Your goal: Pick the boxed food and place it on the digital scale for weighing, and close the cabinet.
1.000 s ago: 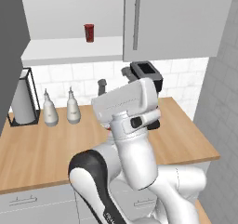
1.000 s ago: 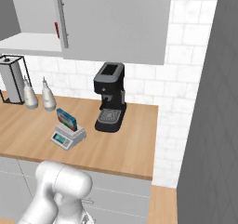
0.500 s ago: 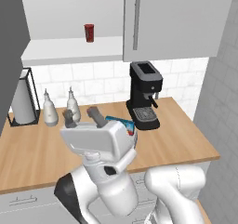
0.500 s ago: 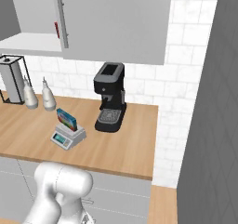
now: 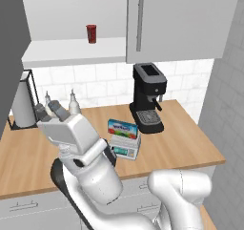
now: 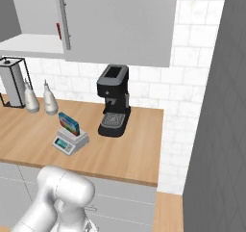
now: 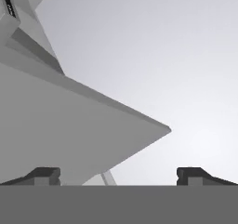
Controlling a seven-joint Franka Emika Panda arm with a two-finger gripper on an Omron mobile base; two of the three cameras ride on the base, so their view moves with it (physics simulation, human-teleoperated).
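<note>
My gripper (image 5: 49, 110) is wide open and holds nothing. In the left base view its two dark fingers (image 5: 58, 109) stick up at the end of my white hand, left of the digital scale (image 5: 125, 148) and nearer to the camera than the two bottles. In the hand view the two finger tips (image 7: 42, 175) stand far apart at the bottom, with nothing between them. Past them I see a big grey slanted panel (image 7: 69, 130) with a pointed corner and pale wall behind it. I cannot tell for sure what that panel is.

The boxed food (image 5: 123, 128) sits on top of the digital scale. It is blue with a bit of red and green, and it stands on its long edge. In the right base view the boxed food (image 6: 69, 123) is also on the scale (image 6: 70, 141).

The scale is on the wooden counter (image 5: 181, 143). The black coffee machine (image 5: 148, 98) is just to the right of the scale. The two bottles (image 6: 39, 97) are to the left of the scale, near the wall. A paper towel holder (image 6: 13, 82) stands further left of them.

The cabinet (image 5: 181, 21) hangs on the wall above the scale. Its right door with the long handle (image 5: 139, 20) is shut. Its left part is open, and a red can (image 5: 91, 33) stands on the shelf (image 5: 71, 50) inside. A dark grey door edge (image 5: 12, 62) hangs out at the far left.
</note>
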